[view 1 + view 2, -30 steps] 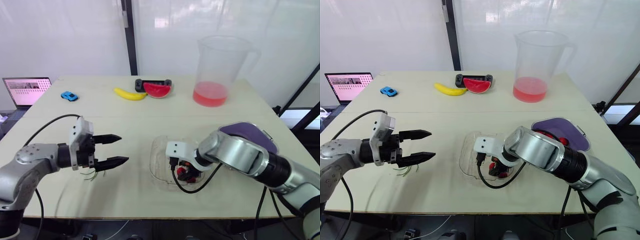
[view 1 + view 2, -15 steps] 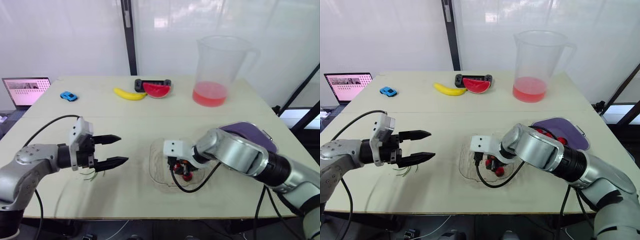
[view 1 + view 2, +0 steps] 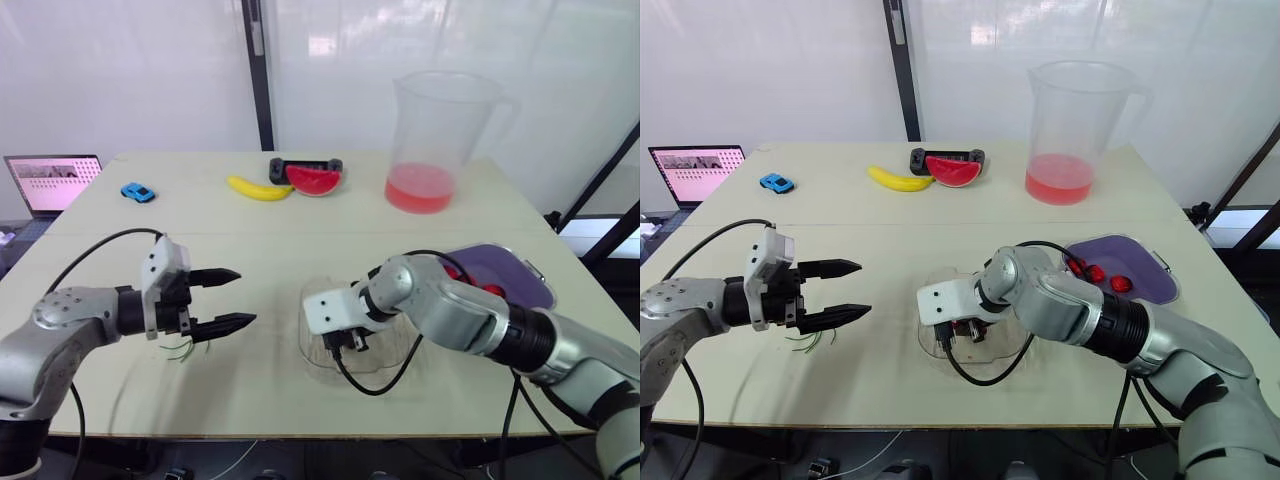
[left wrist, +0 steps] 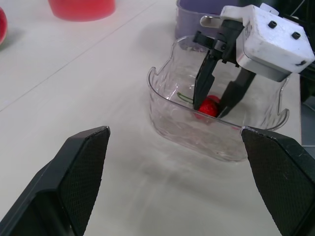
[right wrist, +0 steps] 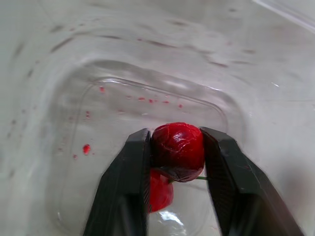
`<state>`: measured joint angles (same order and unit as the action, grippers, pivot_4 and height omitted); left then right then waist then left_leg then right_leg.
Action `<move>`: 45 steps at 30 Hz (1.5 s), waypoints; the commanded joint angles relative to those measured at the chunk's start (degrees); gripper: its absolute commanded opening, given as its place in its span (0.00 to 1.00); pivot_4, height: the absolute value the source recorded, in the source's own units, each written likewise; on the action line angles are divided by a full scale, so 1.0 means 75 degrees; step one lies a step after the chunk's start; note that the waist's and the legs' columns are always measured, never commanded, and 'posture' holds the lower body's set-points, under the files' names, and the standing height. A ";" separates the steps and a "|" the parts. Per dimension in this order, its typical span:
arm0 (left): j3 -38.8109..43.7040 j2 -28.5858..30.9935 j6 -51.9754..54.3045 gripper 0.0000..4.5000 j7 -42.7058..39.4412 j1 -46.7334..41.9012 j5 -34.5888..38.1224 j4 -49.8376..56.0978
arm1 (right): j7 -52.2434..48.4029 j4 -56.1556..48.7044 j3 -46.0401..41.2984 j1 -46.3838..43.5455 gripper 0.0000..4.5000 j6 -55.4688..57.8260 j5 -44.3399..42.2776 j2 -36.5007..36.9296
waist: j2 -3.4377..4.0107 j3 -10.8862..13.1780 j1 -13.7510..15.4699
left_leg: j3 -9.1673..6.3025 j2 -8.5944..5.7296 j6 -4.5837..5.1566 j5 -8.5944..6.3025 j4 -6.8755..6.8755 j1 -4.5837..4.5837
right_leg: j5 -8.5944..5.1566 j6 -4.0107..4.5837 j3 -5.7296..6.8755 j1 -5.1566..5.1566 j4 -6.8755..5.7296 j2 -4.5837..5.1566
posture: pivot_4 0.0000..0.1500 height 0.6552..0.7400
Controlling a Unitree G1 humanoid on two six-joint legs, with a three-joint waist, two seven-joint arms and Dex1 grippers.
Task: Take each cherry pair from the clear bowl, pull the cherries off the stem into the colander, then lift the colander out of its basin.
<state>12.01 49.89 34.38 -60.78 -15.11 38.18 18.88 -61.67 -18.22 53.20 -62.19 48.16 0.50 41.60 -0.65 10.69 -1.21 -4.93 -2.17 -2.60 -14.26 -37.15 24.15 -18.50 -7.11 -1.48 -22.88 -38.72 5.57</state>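
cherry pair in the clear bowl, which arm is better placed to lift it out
Right. The right gripper is down inside the clear bowl, shut on a cherry. The left gripper hovers open off to the bowl's left, so it would likely need a reach first.

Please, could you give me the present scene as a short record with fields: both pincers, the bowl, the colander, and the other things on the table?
Right pincer: inside the clear bowl, shut on a cherry; a second cherry lies just beneath
Left pincer: open, hovers above the table, near loose green stems
Purple colander: holds a few cherries
Far side of table: pitcher with red liquid, banana, watermelon slice, blue toy car
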 commanded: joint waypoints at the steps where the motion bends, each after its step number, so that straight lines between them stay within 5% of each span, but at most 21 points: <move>1: -0.0029 -0.0009 -0.0116 1.00 -0.0018 -0.0159 0.0020 0.0093 | -0.0185 -0.0157 -0.0554 -0.0084 0.63 -0.0185 0.0230 0.0030 | 0.0000 0.0000 0.0002 | 0.0000 -0.0001 -0.0001 0.0000 0.0000 0.0000 | 0.0000 0.0000 0.0000 0.0000 -0.0001 0.0000 | 1.00 1.00; 9: 0.0046 -0.0102 -0.0011 1.00 -0.0295 -0.0412 0.0418 0.0019 | -0.0077 -0.0767 -0.2130 0.0357 0.63 0.2043 -0.0504 -0.0073 | -0.0001 0.0000 0.0008 | -0.0002 -0.0001 -0.0001 0.0001 -0.0001 0.0000 | 0.0000 0.0000 0.0001 0.0000 -0.0006 0.0000 | 1.00 1.00; 18: 0.0016 -0.0064 -0.0118 1.00 -0.0348 -0.0304 0.0489 0.0085 | 0.0952 -0.0673 -0.2036 0.0550 0.63 0.4799 -0.1246 -0.0750 | -0.0001 -0.0001 -0.0018 | 0.0000 -0.0002 -0.0001 0.0001 0.0001 -0.0001 | -0.0001 0.0002 -0.0001 -0.0020 -0.0040 0.0000 | 1.00 1.00; 34: -0.0128 0.0022 -0.0128 1.00 -0.0401 -0.0311 0.0193 0.0037 | 0.2291 -0.0072 -0.1627 0.0886 0.63 0.4529 -0.1570 -0.0995 | -0.0002 -0.0001 -0.0011 | 0.0002 -0.0003 -0.0007 0.0004 -0.0001 0.0002 | -0.0001 0.0003 -0.0001 -0.0027 -0.0047 0.0003 | 1.00 1.00; 37: -0.0128 0.0021 -0.0127 1.00 -0.0408 -0.0338 0.0176 -0.0001 | 0.2285 -0.0229 -0.1562 0.0889 0.33 0.4323 -0.1625 -0.0884 | -0.0002 -0.0001 -0.0010 | 0.0002 -0.0003 -0.0007 0.0004 -0.0001 0.0002 | -0.0001 0.0003 -0.0002 -0.0026 -0.0047 0.0003 | 1.00 1.00; 45: 0.0186 -0.0267 0.0143 1.00 -0.0080 -0.0793 0.0591 -0.0327 | 0.1764 -0.1034 -0.1857 0.0460 0.33 0.4009 -0.1994 -0.0053 | -0.0002 -0.0001 0.0006 | 0.0002 -0.0002 -0.0007 0.0004 -0.0006 0.0003 | -0.0001 0.0002 -0.0001 -0.0025 -0.0047 0.0003 | 1.00 1.00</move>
<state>10.60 47.95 34.97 -62.26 -19.28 40.39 16.15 -46.85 -22.64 41.72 -56.66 79.21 -12.99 39.78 -0.67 10.69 -1.17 -4.93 -2.18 -2.65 -14.23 -37.20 24.20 -18.51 -7.10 -1.49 -23.08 -39.07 5.59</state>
